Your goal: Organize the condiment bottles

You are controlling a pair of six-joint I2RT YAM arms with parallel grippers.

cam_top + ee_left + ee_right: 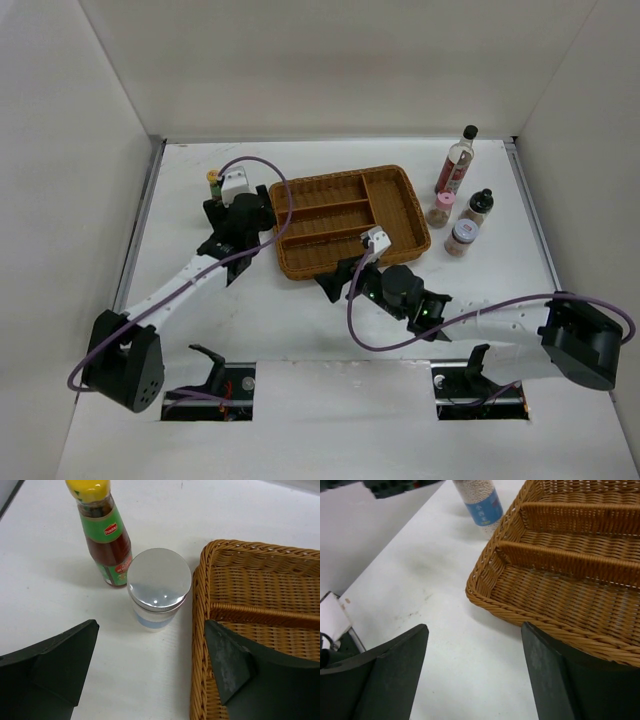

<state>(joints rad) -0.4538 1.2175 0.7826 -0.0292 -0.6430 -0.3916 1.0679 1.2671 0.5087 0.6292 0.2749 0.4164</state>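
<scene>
You are risking a snag on the left: the jar (159,582) is sitting just beside the tray (200,585), and the left gripper (150,647) is hanging its right finger over the wicker rim, so a descent could be catching that wall or shoving the tray. The sauce bottle (105,540) is standing close behind the jar, upper left of the wrist frame; a forward push could be toppling it. That gripper is gaping wide, holding nothing, angled down at the jar. The right gripper (474,645) is likewise spread and empty, hovering low off the tray's near corner, its arm reaching in from lower right. The other four bottles (461,238) are waiting right of the tray in the top view.
</scene>
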